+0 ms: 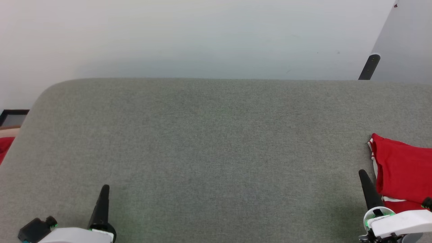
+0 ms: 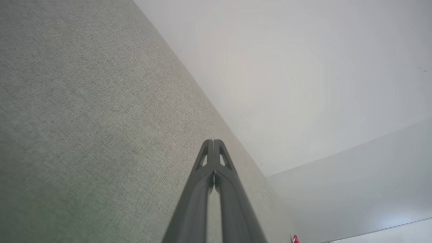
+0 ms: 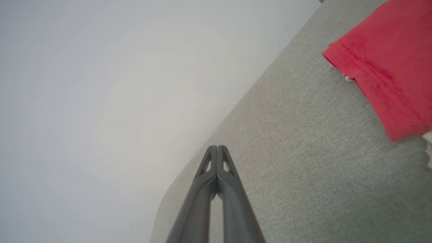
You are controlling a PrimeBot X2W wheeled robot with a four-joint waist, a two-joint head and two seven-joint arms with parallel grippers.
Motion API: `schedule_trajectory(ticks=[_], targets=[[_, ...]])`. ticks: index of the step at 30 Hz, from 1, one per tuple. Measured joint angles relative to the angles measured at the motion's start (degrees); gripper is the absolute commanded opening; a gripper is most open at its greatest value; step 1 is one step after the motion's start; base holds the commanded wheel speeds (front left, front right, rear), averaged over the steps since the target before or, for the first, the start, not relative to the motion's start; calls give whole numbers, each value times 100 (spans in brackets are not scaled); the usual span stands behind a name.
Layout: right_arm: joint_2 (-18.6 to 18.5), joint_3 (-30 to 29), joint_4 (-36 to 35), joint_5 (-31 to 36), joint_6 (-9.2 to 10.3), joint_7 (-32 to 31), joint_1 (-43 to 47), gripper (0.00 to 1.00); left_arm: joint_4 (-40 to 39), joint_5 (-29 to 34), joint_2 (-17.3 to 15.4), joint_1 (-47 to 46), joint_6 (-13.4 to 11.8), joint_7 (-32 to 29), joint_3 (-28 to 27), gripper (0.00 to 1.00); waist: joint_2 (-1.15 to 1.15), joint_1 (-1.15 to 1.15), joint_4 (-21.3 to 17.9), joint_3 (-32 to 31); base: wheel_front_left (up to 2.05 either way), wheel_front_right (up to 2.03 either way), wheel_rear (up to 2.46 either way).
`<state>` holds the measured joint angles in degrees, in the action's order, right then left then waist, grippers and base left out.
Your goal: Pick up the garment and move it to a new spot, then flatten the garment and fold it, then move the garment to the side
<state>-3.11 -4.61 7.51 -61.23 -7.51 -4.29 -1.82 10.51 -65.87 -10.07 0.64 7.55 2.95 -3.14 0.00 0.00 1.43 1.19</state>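
Where the head view looks down, the grey surface [image 1: 216, 152] runs open from its rounded far-left corner to the garment [image 1: 401, 168]. The garment lies red at the right border, just beside the right hand [image 1: 363, 175]. The left hand [image 1: 104, 190] sits near-left, well apart. In the left wrist view, that hand is pressed together, with the surface's far edge just ahead. In the right wrist view, that hand is pressed together too, gripping nothing, and the garment's hem lies off to its right.

Count for your record follows. You have one garment [image 1: 401, 172], a red jersey-style shirt. You have one grey fabric-covered surface [image 1: 216, 141]. Your grippers number two: one left gripper [image 1: 105, 187] and one right gripper [image 1: 362, 172], each showing two dark fingers [image 2: 194, 202] in its wrist view. One dark post [image 1: 369, 66]. One separate patch of red cloth [image 1: 4, 148], kind undetermined.
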Motion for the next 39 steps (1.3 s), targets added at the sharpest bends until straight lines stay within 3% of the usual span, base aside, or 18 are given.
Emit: schedule_trajectory(ticks=[39], targets=[[2, -94, 413, -1969, 3, -129, -238, 0, 223, -1694, 422, -411, 0, -554, -166, 0, 0, 0, -80, -57, 0, 0, 0]])
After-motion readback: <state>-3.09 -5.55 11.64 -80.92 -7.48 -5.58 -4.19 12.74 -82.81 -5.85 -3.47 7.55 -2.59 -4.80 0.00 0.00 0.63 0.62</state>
